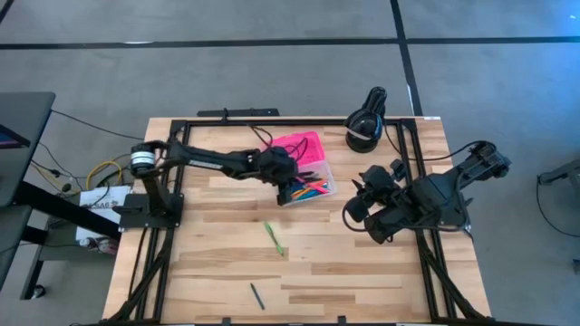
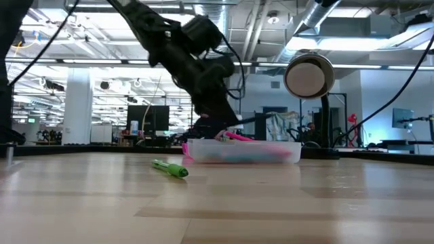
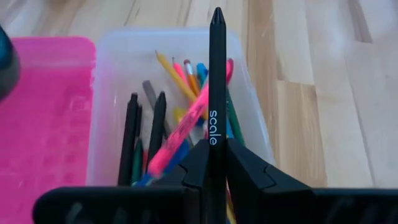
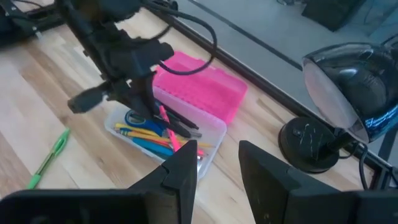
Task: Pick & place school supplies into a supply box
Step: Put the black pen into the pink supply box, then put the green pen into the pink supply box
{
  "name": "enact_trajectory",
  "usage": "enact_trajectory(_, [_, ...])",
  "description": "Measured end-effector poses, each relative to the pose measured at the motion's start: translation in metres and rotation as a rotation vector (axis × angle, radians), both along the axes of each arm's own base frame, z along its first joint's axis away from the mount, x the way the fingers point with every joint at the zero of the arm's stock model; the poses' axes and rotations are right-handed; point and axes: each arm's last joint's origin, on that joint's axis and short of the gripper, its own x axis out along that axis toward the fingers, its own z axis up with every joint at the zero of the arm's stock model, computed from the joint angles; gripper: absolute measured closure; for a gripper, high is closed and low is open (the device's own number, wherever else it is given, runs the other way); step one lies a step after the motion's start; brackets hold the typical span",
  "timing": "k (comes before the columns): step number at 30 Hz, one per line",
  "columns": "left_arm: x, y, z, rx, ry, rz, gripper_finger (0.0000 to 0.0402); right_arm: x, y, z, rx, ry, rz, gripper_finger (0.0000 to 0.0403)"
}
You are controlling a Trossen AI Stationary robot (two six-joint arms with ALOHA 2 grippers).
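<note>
Looks like a large open lab or industrial workspace. Exposed ceiling ducts (image 2: 319,17) and strip lights overhead, monitors (image 2: 150,118) on distant desks, grey concrete floor (image 1: 272,77) under a black-framed wooden table (image 1: 362,263).

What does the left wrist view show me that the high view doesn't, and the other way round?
Left wrist only: the black pen printed "scale" clamped in the left end effector.

High only: the green pen and small dark pen loose on the wooden table, the black lamp, and the right end effector waiting open.

Both: the clear plastic box base with its pink lid.
</note>
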Motion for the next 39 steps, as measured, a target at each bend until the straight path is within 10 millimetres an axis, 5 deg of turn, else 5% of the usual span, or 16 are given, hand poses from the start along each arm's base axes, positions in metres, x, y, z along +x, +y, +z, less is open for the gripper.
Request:
enact_trajectory(9, [0.027,0.01,0.002,0.033,0.013,0.02,0.0367,0.0,0.001,-0.001,0.04,0.01,0.003,0.0291])
enact_trajectory(19, [0.011,0.029,-0.004,0.071,0.224,0.063,0.0367,0.001,0.002,-0.001,0.048,0.006,0.003,0.0291])
enact_trajectory(27, [0.011,0.029,-0.003,0.062,0.221,0.032,0.0362,0.002,-0.002,-0.001,0.044,-0.001,-0.013,0.0291])
enact_trajectory(39, [0.011,0.026,-0.003,0.035,0.216,0.047,0.025,0.004,0.0,-0.001,0.069,-0.008,-0.009,0.0291])
